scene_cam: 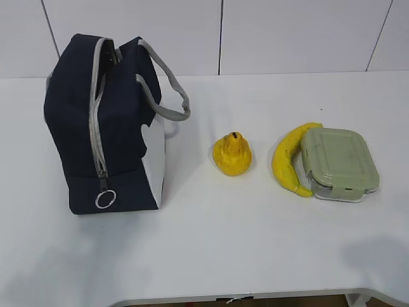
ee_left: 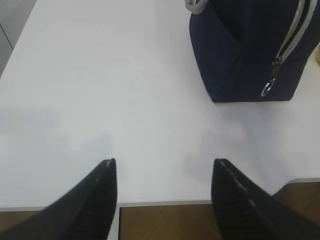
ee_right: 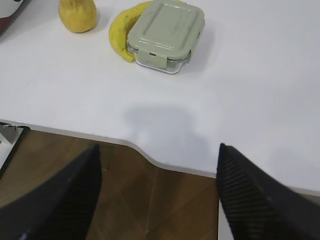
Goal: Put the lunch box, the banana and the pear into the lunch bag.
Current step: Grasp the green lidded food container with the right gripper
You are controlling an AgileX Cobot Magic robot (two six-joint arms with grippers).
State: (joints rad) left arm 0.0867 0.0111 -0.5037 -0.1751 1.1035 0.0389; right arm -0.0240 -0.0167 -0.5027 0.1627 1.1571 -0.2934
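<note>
Right gripper (ee_right: 157, 195) jaws spread wide, empty, hovering over the near table edge; left gripper (ee_left: 162, 200) likewise wide and empty at the near left edge. Lunch box (ee_right: 166, 35) lies ahead of the right gripper, far and slightly left; banana (ee_right: 120, 31) touches its left side, long axis running near-far; pear (ee_right: 77, 15) further left, apart. Lunch bag (ee_left: 250, 50) stands far-right of the left gripper, zip looks shut. Right arm judged nearer the food.
</note>
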